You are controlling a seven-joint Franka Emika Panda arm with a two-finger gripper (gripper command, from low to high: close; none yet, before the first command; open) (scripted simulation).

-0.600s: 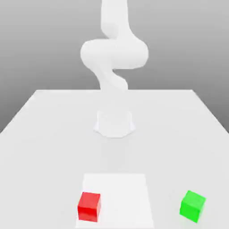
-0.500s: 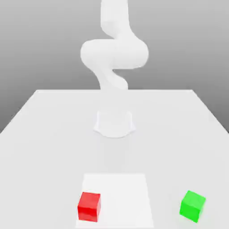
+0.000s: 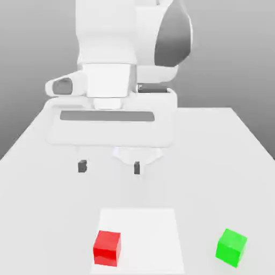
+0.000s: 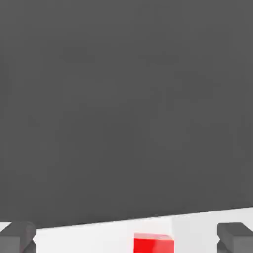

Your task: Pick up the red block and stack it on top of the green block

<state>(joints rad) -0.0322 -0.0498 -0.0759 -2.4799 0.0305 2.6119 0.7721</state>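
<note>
Exterior view: your gripper [image 3: 109, 167], newly arrived since the earlier frames, raised above the table [image 3: 215, 177], its two fingers spread wide, nothing between. Red block [image 3: 107, 248], unmoved, on the white patch [image 3: 147, 236] at its left edge; green block [image 3: 231, 247], unmoved, on the table toward the exterior view's right.

Hand view: your two fingertips [image 4: 17, 238], well apart; red block, part visible, between them in the picture.

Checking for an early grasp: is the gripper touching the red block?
Apart. The exterior view shows the gripper above the red block, with visible space between.
</note>
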